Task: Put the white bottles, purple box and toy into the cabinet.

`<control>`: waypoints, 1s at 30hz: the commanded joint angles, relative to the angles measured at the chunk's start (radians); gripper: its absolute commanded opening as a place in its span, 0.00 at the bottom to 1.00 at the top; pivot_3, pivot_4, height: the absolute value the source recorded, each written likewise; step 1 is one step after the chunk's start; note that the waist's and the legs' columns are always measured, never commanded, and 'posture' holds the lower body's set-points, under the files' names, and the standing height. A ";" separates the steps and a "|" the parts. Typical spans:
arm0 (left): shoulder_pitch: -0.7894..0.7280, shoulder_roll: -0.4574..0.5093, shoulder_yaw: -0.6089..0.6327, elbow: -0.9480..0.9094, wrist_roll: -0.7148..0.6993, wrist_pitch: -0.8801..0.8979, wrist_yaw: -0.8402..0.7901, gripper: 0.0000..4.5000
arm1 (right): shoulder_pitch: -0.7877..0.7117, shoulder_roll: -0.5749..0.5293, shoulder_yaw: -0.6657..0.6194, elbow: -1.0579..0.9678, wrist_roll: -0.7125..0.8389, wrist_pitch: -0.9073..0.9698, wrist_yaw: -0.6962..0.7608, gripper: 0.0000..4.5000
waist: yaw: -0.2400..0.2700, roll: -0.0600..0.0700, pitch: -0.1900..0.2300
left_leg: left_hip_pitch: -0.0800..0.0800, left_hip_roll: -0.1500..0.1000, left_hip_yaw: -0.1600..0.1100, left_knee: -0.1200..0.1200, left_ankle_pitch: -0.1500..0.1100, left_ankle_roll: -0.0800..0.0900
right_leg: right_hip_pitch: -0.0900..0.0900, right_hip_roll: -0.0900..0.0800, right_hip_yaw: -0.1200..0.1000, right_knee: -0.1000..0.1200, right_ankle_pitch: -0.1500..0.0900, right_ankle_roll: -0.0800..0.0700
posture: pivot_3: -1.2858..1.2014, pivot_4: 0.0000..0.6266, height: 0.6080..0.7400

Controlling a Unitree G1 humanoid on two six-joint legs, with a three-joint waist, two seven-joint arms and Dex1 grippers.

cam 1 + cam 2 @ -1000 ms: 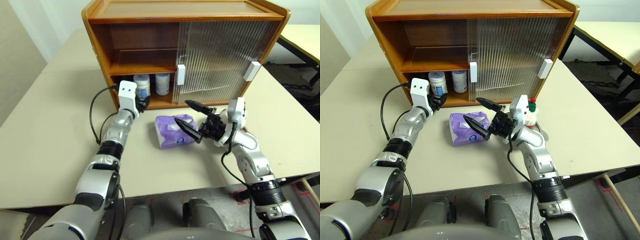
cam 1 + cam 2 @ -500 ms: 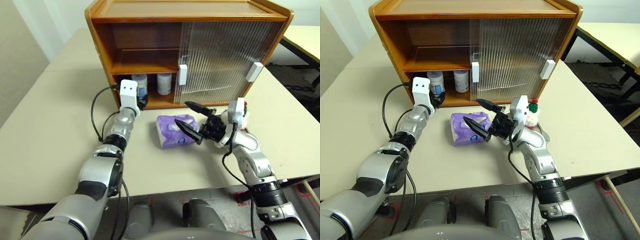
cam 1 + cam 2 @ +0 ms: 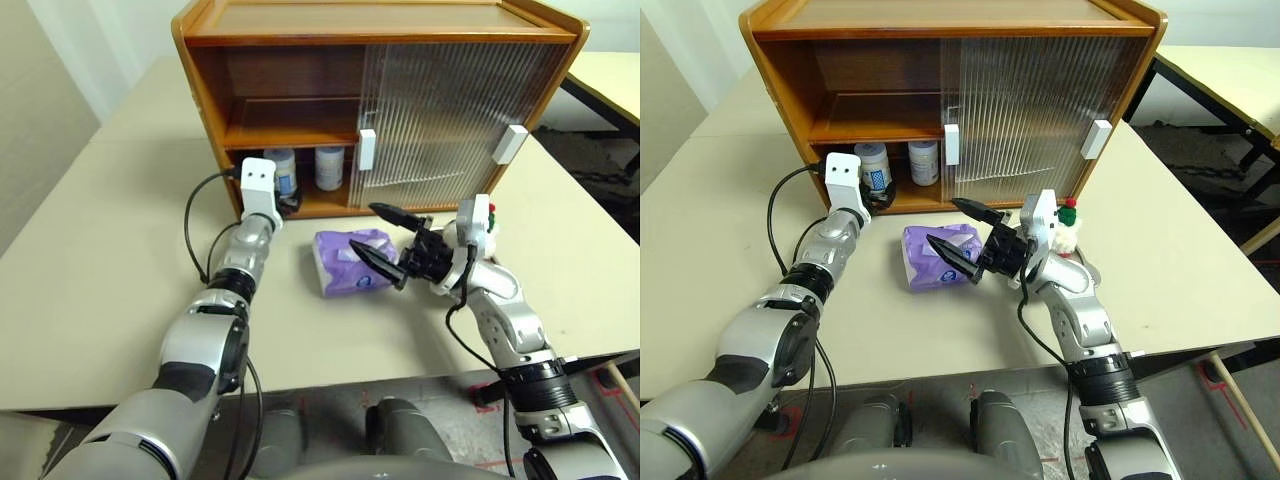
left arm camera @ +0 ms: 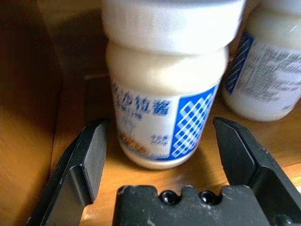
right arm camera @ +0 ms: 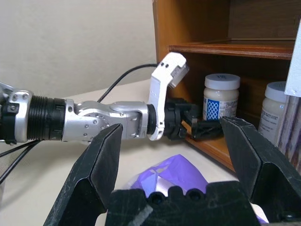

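Left tool [image 4: 160, 150] gapes clear around bottle [image 4: 167, 94] on cabinet [image 3: 300, 205] lip.

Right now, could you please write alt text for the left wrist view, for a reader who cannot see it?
A white bottle with a blue-printed label stands on the wooden floor of the cabinet, between the two open black fingers of the left end effector, which do not touch it. A second white bottle stands beside it.

white bottles [image 3: 282, 171] upright in cabinet [image 3: 300, 40] | purple box [image 3: 345, 263] on table
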 commanded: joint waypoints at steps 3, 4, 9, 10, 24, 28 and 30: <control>0.210 -0.018 -0.060 -0.346 -0.008 0.074 -0.124 0.99 | -0.015 -0.016 -0.024 0.028 0.013 -0.015 0.018 1.00 | -0.001 0.001 -0.001 | 0.000 0.001 0.000 0.000 0.000 -0.001 | 0.000 0.000 0.001 0.000 0.000 0.000 | 0.55 0.00 1.00; 0.262 -0.015 -0.070 -0.433 -0.013 0.105 -0.139 0.99 | -0.016 -0.021 -0.031 0.033 0.015 -0.016 0.023 1.00 | -0.002 0.001 -0.001 | 0.000 0.001 0.000 0.000 0.000 -0.001 | 0.000 0.000 0.001 0.000 0.000 0.000 | 0.55 0.00 1.00; 0.447 0.048 -0.102 -0.754 -0.009 0.257 -0.203 0.99 | -0.023 -0.045 -0.052 0.050 0.027 -0.016 0.045 1.00 | 0.000 0.001 -0.001 | 0.001 0.001 0.000 0.000 0.000 -0.001 | 0.000 0.000 0.001 0.001 0.000 -0.001 | 0.56 0.00 1.00; 0.473 0.064 -0.104 -0.798 -0.013 0.281 -0.219 0.99 | -0.025 -0.047 -0.056 0.053 0.029 -0.016 0.046 1.00 | 0.000 0.001 -0.001 | 0.002 0.001 0.000 0.000 -0.001 -0.001 | 0.000 0.000 0.001 0.001 0.001 -0.002 | 0.56 0.00 1.00; 0.587 0.128 0.002 -1.201 -0.338 0.793 -0.358 0.99 | -0.049 0.055 -0.142 0.064 0.125 -0.050 -0.006 1.00 | -0.001 0.002 -0.001 | 0.006 0.002 0.002 0.000 -0.001 -0.003 | 0.002 0.000 0.002 0.002 0.001 -0.003 | 0.56 0.00 1.00; 0.565 0.130 0.061 -1.263 -0.458 1.003 -0.324 0.99 | -0.064 0.090 -0.177 0.064 0.141 -0.088 -0.039 1.00 | -0.002 0.002 -0.001 | 0.006 0.002 0.002 0.000 -0.001 -0.002 | 0.002 0.000 0.002 0.002 0.000 -0.002 | 0.56 0.00 1.00; 0.565 0.142 0.068 -1.288 -0.495 1.098 -0.313 0.99 | -0.064 0.096 -0.183 0.065 0.124 -0.117 -0.047 1.00 | -0.002 0.002 -0.001 | 0.006 0.002 0.001 0.000 -0.001 -0.002 | 0.002 0.000 0.002 0.002 0.000 -0.002 | 0.56 0.00 1.00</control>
